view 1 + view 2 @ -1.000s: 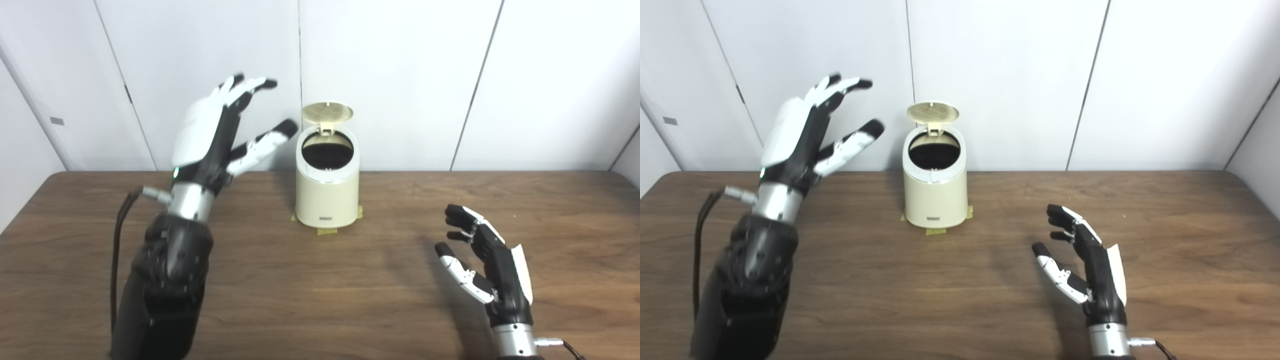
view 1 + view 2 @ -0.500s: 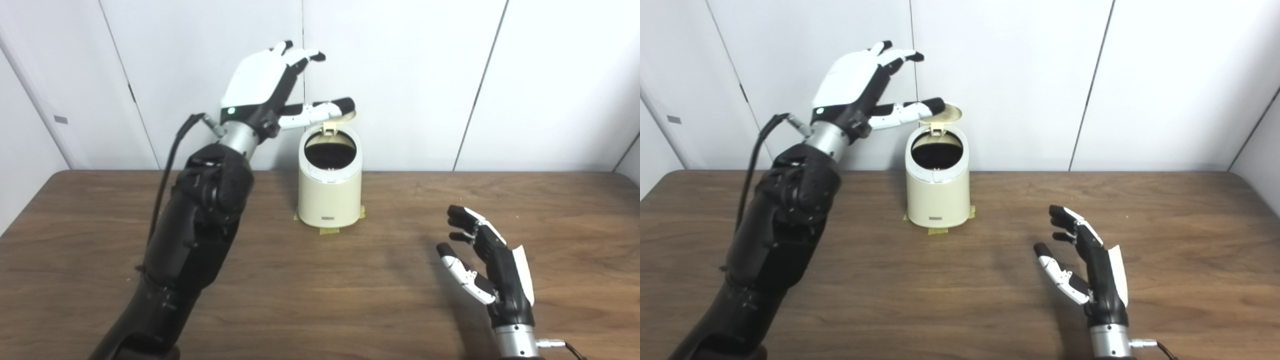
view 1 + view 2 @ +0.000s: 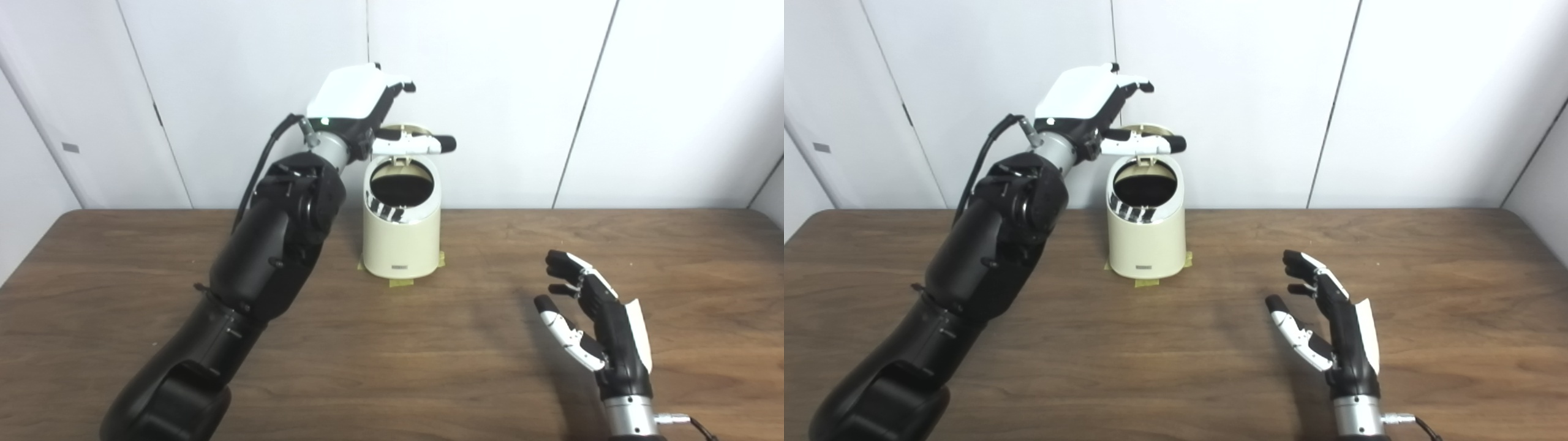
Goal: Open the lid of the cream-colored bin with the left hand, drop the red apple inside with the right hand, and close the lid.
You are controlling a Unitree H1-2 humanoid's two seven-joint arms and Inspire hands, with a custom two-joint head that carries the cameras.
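Cream-colored bin (image 3: 401,236) at rear centre of counter (image 3: 392,343), lid (image 3: 405,130) raised; left hand (image 3: 367,116) spread and empty above/behind lid, thumb across it. Right hand (image 3: 597,327) hovers apart and empty above counter — red apple not visible, presumably inside bin. Risk: a push w/ too much force could tip the bin — tape (image 3: 401,283) at base may hold.
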